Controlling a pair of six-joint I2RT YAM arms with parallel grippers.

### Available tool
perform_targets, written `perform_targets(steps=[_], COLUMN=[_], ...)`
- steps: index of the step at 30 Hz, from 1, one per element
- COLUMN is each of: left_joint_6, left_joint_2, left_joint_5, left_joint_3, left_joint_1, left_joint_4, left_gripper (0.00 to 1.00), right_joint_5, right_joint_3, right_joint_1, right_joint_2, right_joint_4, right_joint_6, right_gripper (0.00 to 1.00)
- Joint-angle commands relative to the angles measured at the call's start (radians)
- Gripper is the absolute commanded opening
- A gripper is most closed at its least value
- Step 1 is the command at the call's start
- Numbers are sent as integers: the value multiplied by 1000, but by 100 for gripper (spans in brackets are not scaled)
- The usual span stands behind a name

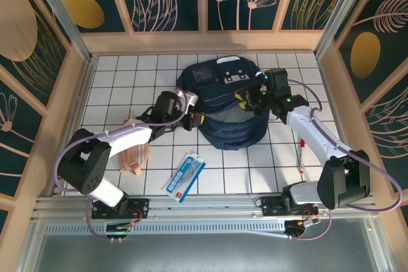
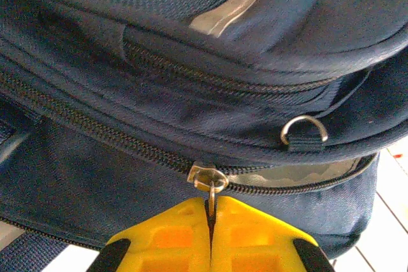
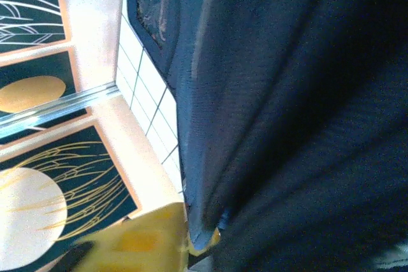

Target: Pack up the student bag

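The student bag, a navy backpack with white patches on top, lies in the middle of the tiled table. My left gripper is at its left side. Close up, its yellow fingers are shut on the metal pull hanging from the zip slider; right of the slider the zip gapes a little. My right gripper is at the bag's right side. There a fold of the bag's fabric lies against one yellow finger, and the other finger is mostly hidden behind it.
A pink pouch lies under my left arm. A blue and white packet lies near the front edge. A red and white pen lies beside my right arm. Wooden walls enclose the table.
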Motion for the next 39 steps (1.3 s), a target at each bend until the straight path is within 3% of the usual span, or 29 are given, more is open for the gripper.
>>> perform_targets(steps=[1,8,14,16,21,24,29,39], left_joint_6=[0,-95,-135,-142,-66,-36,-2,173], left_joint_2=[19,26,8,-3,-60,-100,-119,101], left_joint_5=[18,34,48,49,-50,-110,-77,-188], left_joint_3=[56,97,113,108,100,61,4,122], left_joint_1=[-38,-105,-128,-134,-130,-84,62,142], left_joint_4=[-8,83,102,112,1,-43,-83,-228], left_gripper=[0,0,0,0,0,0,0,0], right_joint_5=[78,294,362,381,443,422,362,372], right_joint_3=[-32,-80,-105,-92,-100,-87,-57,-90], right_joint_1=[38,189,267,286,278,239,178,183], right_joint_2=[-14,-5,2,7,-53,-90,-117,-154], right_joint_4=[74,31,63,55,33,11,-31,-35], right_joint_6=[43,208,311,313,314,265,169,166], right_gripper=[38,53,55,48,0,0,0,0])
